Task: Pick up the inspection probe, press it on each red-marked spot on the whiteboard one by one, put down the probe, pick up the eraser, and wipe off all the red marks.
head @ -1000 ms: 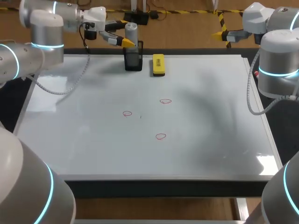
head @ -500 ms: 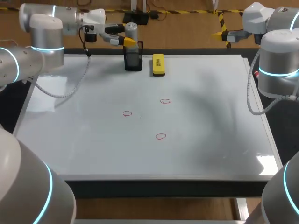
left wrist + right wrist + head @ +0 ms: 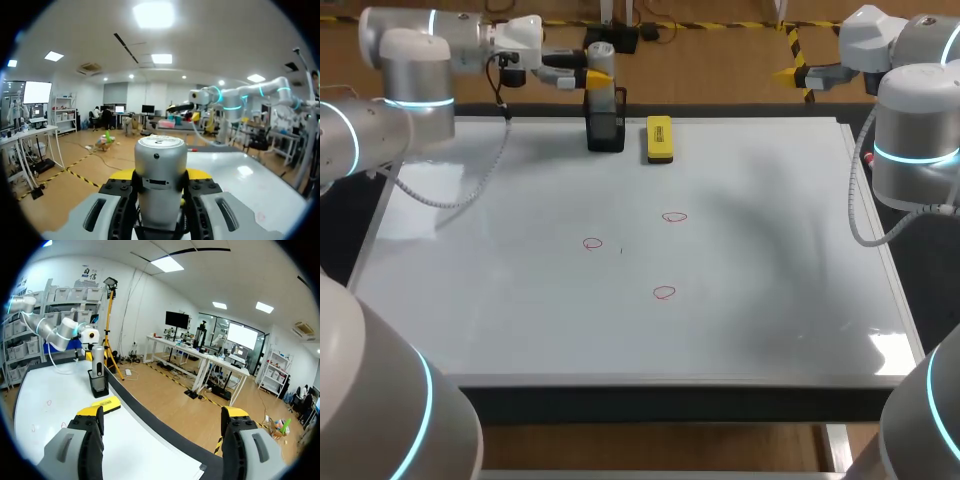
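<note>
Whiteboard (image 3: pixel 770 300) shows three red marks (image 3: pixel 593 243) (image 3: pixel 674 216) (image 3: pixel 664 292), one eraser (image 3: pixel 659 139); left hand (image 3: pixel 592 78) pinches one probe (image 3: pixel 601 58); right hand (image 3: pixel 162 412) spread.

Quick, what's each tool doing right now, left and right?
Left tool: closed on the inspection probe.
Right tool: open, holding nothing.

White glossy whiteboard (image 3: pixel 500 300), soft grey shadows across right half. Three red marks (image 3: pixel 593 243) (image 3: pixel 674 216) (image 3: pixel 664 292), thin outlines, unfilled. Bright yellow eraser (image 3: pixel 659 138), dark edge at base. Black holder (image 3: pixel 605 132). Silver-grey inspection probe (image 3: pixel 160 170), paler flat cap, small dark dot on side. Left gripper (image 3: pixel 160 176): yellow tips, black inner parts, light grey finger bodies. Right gripper (image 3: pixel 162 422): same yellow tips over grey. Left arm (image 3: pixel 415 60) and right arm (image 3: pixel 917 110) pale grey-white with glowing cyan rings.
</note>
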`<state>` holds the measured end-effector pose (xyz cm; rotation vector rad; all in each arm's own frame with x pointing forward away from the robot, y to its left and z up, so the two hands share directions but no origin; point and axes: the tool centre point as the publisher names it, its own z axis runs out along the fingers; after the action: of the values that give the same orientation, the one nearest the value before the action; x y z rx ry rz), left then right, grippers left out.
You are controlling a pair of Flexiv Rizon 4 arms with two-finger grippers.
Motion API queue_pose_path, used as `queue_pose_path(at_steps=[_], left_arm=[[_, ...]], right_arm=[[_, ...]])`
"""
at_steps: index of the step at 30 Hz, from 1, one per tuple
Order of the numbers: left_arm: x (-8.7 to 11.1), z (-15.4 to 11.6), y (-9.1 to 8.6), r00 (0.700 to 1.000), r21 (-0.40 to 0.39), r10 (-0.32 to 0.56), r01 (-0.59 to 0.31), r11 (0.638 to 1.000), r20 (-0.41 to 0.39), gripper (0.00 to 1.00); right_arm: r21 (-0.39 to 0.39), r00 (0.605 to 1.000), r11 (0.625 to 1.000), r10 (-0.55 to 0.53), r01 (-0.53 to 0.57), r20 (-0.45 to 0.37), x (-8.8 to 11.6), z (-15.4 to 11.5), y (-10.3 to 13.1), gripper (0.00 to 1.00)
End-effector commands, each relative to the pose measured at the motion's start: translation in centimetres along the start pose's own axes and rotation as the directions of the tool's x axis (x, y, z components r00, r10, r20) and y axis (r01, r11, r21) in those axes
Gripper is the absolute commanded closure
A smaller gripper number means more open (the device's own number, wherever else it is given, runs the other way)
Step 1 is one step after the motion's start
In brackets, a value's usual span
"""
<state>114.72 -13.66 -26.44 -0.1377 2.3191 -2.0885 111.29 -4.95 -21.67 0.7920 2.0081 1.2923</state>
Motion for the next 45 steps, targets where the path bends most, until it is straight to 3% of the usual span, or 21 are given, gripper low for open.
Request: queue_pose_path(at_steps=[1,30,45], left_arm=[[0.5,-0.1,-1.0,1.000,-0.004,0.010,-0.010,1.000,0.009,1.00],[0.4,-0.9,-8.1,0.998,-0.010,0.034,-0.034,0.999,0.061,1.00],[1.8,-4.3,-12.0,0.987,0.029,0.068,-0.073,0.997,0.146,1.00]], right_arm=[[0.001,1.000,1.000,0.000,0.000,-0.001,0.0,0.0,0.0,0.00],[0.001,1.000,1.000,0.000,0.000,-0.001,0.0,0.0,0.0,0.00],[0.001,1.000,1.000,0.000,0.000,-0.001,0.0,0.0,0.0,0.00]])
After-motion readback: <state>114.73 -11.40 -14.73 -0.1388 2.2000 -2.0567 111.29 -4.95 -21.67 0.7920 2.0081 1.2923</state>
